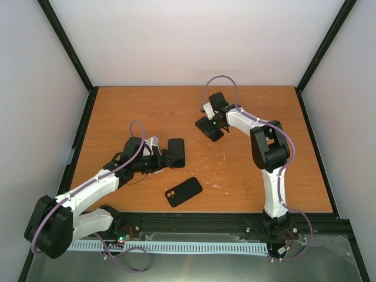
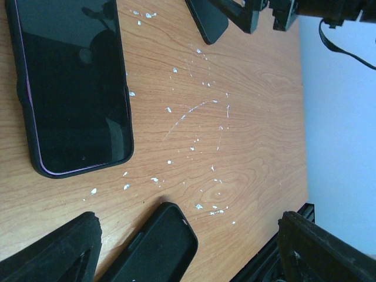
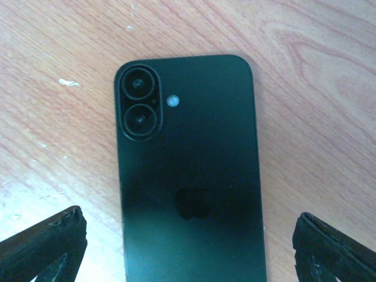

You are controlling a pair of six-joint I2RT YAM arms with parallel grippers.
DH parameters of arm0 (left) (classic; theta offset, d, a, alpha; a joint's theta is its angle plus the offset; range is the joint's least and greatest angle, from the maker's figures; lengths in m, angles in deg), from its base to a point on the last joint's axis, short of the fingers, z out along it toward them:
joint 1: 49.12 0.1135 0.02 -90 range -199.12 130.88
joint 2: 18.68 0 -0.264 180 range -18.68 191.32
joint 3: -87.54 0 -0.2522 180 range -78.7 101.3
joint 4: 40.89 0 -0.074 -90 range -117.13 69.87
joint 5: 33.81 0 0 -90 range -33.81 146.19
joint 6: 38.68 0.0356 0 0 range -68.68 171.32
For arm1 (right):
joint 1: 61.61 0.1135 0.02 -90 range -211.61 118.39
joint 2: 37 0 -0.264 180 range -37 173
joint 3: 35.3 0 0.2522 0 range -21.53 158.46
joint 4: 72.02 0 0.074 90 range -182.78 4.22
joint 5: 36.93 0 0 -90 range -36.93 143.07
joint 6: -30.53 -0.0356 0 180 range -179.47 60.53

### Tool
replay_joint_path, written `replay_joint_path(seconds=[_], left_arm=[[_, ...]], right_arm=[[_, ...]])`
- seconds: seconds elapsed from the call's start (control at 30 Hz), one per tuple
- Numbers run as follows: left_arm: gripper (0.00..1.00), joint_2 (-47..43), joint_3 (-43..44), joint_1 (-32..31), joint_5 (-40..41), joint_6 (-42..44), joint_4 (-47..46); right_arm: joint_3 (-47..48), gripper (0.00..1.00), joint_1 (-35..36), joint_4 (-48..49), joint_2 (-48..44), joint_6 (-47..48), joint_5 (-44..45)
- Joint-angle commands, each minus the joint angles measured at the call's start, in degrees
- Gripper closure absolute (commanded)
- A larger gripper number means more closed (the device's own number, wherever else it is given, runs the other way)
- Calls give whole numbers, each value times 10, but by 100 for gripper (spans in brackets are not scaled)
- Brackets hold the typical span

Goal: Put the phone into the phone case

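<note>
Right gripper (image 3: 188, 216), open, straddles the face-down phone (image 3: 191, 147).

A faint Apple logo (image 3: 192, 204) marks the phone (image 3: 188, 129) back.

Top view: fixed high above and behind the near edge, looking down and forward, far enough off to take in the whole surface (image 1: 147, 111). Left wrist: low and close, facing across the surface, catching the phone (image 2: 207, 22) at the upper edge. Right wrist: very near, aimed straight down on that same phone, filling most of the view with it. Shared by all three: that phone and the surface around it.
</note>
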Motion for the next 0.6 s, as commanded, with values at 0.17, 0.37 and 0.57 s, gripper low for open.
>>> replay_joint_path(seconds=[0.17, 0.37, 0.57], left_arm=[[17, -29, 15, 8, 4, 20, 22], [17, -35, 15, 10, 7, 23, 26], [17, -34, 21, 15, -3, 21, 27]], right_arm=[[37, 8, -9, -46, 54, 44, -33], [29, 14, -9, -61, 64, 34, -10], [-1, 22, -9, -64, 52, 24, 10]])
